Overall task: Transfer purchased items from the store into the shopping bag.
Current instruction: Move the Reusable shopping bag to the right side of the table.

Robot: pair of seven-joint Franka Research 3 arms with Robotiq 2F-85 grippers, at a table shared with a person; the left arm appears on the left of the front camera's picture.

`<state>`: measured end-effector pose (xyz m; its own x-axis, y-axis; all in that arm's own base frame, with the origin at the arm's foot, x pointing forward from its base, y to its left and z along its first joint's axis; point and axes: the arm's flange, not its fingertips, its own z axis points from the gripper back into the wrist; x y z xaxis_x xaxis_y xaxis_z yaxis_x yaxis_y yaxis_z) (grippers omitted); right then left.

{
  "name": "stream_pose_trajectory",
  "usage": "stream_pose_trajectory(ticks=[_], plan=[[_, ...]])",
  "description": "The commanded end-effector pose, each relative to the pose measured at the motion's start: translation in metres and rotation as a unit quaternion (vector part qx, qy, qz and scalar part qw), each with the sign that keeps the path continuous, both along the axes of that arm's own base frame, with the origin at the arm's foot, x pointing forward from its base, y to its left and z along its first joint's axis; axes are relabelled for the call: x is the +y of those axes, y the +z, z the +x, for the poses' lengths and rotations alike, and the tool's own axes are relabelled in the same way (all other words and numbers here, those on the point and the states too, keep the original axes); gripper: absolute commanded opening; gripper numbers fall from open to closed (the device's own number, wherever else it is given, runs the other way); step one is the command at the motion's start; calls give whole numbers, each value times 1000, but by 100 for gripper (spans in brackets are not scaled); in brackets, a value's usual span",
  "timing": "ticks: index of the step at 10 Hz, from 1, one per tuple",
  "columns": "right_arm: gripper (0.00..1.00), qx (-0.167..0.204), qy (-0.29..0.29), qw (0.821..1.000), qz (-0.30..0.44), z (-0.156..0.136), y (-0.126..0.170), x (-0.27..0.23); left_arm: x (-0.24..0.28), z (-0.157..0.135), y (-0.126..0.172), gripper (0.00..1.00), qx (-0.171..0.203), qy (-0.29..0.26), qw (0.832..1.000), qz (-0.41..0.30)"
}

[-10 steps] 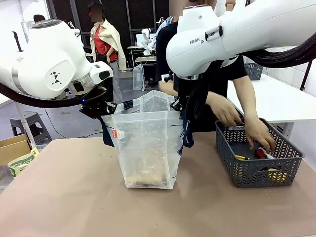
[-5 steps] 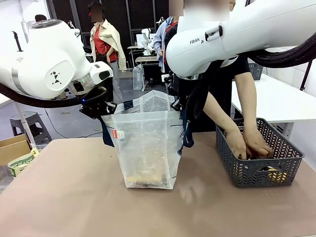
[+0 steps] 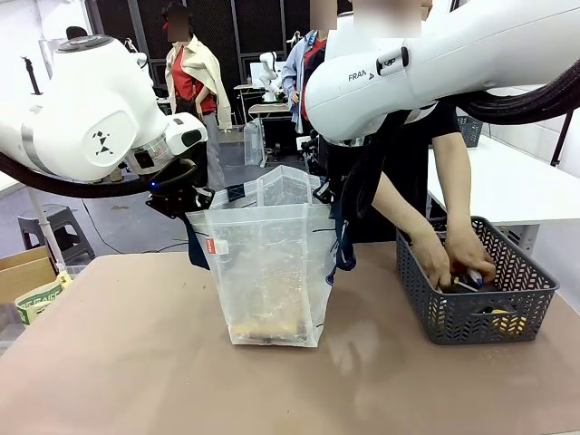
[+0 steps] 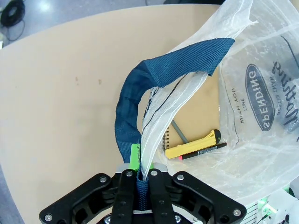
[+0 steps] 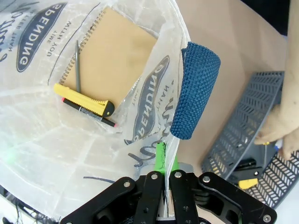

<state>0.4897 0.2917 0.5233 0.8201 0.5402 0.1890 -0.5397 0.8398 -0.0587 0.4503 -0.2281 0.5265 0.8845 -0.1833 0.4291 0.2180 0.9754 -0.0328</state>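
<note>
Closest in, along the left gripper (image 4: 142, 161): pressed together on the rim of the shopping bag (image 4: 261, 93) and the end of a navy strap (image 4: 154, 79), green pad (image 4: 135, 156) flat against the webbing. Same along the right gripper (image 5: 163, 163): pinched shut on the opposite rim, beside a coarse-woven strap loop (image 5: 196, 88).

Just past the fingers, down through the held-open mouth from either wrist: flat on the bag floor, a tan spiral-bound notebook (image 4: 198, 112). At its edge, a yellow utility knife (image 4: 191, 147) touching a black pen (image 4: 205, 151) with a red tip. Also a thin grey stick (image 4: 179, 131) lying on the cover.

From the front, through the cloudy, crinkled film, no more than a tan slab low down. Clear there instead: a small red tag (image 3: 211, 245) on the side, and the bag upright mid-table. Navy script and an oval logo legible from the wrists.

Underneath, a matte tan table (image 3: 118, 362), smooth, with a curved edge. Off to the robot's right, apart from the bag, a dark grey basket (image 3: 471, 317): rectangular, herringbone-slotted walls, yellow pieces (image 5: 247, 183) inside. Down in it, a person's hand (image 3: 469, 254), with a second hand (image 3: 433, 265) just beside.

Farther back: a white table (image 3: 517, 181), a grey stool (image 3: 54, 227), a cardboard box (image 3: 23, 267), dark wall panels.
</note>
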Motion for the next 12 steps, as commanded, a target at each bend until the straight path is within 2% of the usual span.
stream_pose_trajectory(ticks=[1, 12], plan=[[0, 0, -1, 1000, -1, 0, 0, -2, 3, 0, 2, 0, -6, 1, 1000, 7], [0, 0, -1, 1000, -1, 0, 0, -2, 3, 0, 2, 0, -6, 1, 1000, 7]])
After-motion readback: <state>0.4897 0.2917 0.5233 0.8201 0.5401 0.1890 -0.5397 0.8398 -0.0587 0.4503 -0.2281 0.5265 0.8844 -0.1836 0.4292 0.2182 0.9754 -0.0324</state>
